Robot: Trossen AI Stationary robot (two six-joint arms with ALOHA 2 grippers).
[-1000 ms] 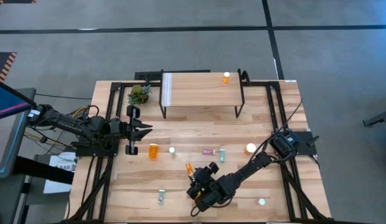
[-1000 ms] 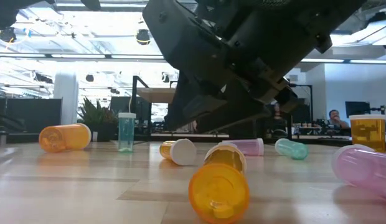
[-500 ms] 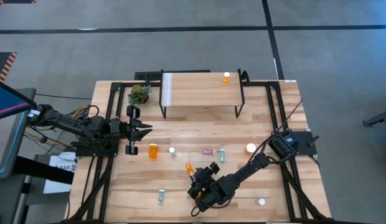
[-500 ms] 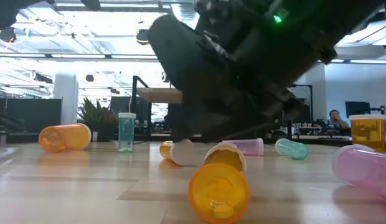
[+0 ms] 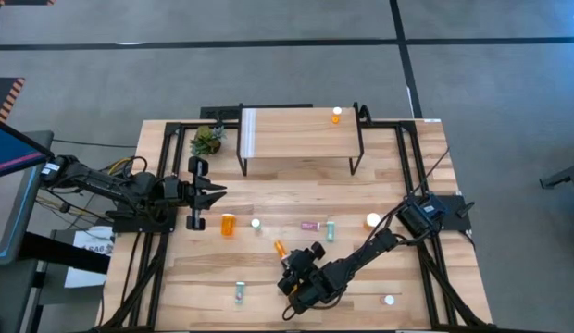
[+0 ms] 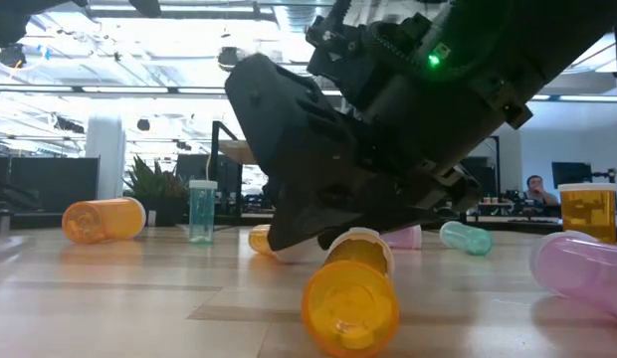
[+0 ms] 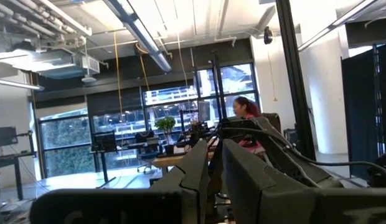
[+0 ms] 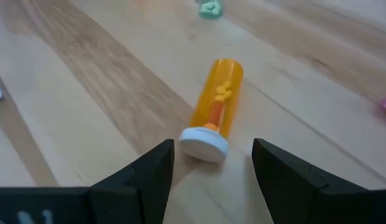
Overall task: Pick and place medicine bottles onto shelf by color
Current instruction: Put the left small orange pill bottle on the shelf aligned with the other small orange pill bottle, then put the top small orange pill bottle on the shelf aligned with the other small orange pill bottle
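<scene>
Right gripper (image 8: 211,165), jaws spread, has advanced onto the lying orange bottle (image 8: 215,111); grasp is imminent. Left gripper (image 5: 216,192) waits clenched.

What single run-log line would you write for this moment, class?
right gripper: open, lined up on lying orange bottle, white cap nearest | left gripper: shut, waiting at table's left | shelf: one orange bottle on top
</scene>
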